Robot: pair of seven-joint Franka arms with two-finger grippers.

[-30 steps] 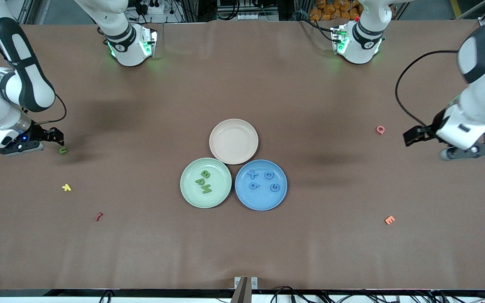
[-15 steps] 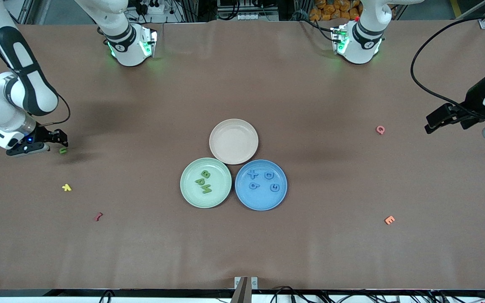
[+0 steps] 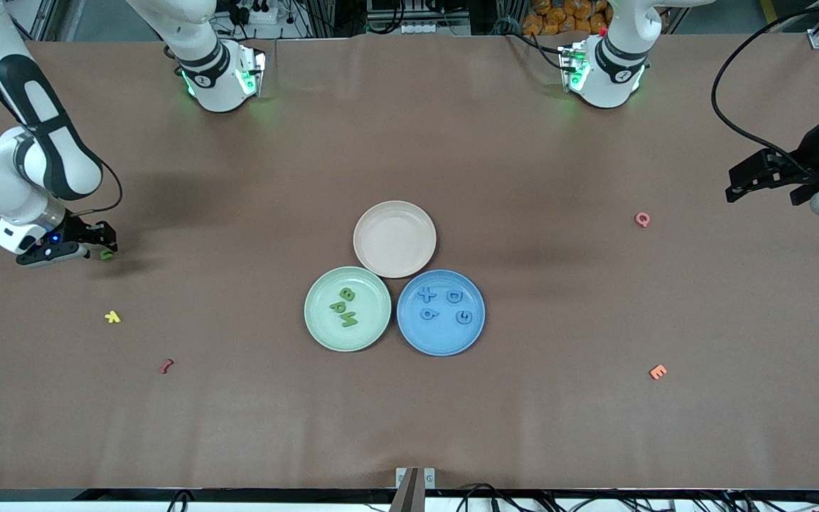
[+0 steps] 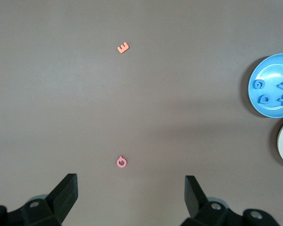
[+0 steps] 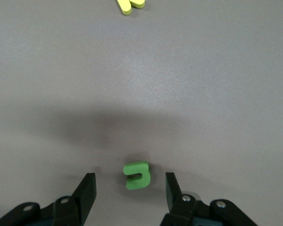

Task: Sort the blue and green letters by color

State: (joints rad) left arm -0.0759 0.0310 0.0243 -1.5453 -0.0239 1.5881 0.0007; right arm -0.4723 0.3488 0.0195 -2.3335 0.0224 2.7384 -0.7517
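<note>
A green letter U (image 3: 106, 254) lies on the table at the right arm's end; in the right wrist view the U (image 5: 137, 175) sits between the open fingers. My right gripper (image 3: 100, 247) is low over it, open, not touching. Three green letters (image 3: 343, 307) lie in the green plate (image 3: 317, 323). Several blue letters (image 3: 445, 304) lie in the blue plate (image 3: 416, 338), which also shows in the left wrist view (image 4: 262, 75). My left gripper (image 3: 754, 176) is open and empty, up over the left arm's end of the table.
An empty beige plate (image 3: 394, 238) touches both coloured plates. A yellow letter (image 3: 112, 317) and a dark red letter (image 3: 166, 366) lie nearer the front camera than the U. A pink letter (image 3: 642, 219) and an orange E (image 3: 657, 371) lie toward the left arm's end.
My right gripper has come down and closed in on the green U, which now sits between its fingers. My left arm has swung up and away toward its table end.
</note>
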